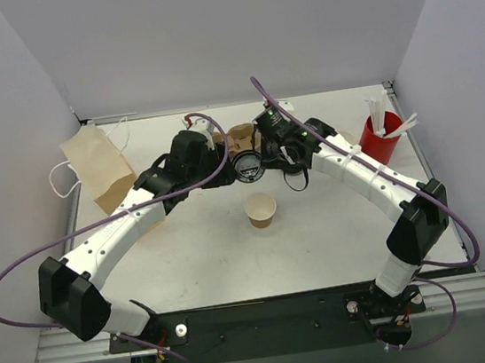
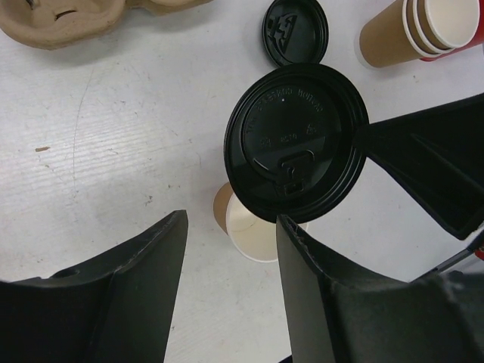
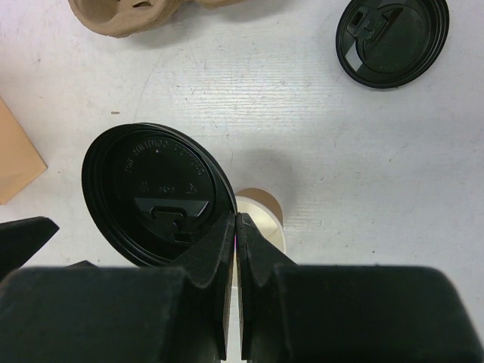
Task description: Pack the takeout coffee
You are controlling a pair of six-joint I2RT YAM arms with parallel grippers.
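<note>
The tan kraft cup point(image 1: 261, 210) stands upright and lidless on the table, in front of both grippers. My right gripper point(image 3: 237, 223) is shut on the rim of a black lid point(image 3: 155, 189) and holds it in the air above the cup point(image 3: 266, 214). In the left wrist view the same lid point(image 2: 296, 140) hangs just beyond my left gripper point(image 2: 231, 249), partly covering the cup point(image 2: 253, 231). The left jaws stand open with nothing between them; the lid's lower edge is close to the right-hand finger point(image 2: 318, 287).
A second black lid point(image 2: 296, 30) lies on the table behind, beside a stack of pale cups point(image 2: 412, 30). A pulp cup carrier point(image 1: 241, 137) sits at the back middle. A kraft paper bag point(image 1: 98, 169) stands back left, a red cup with white sticks point(image 1: 381, 136) back right.
</note>
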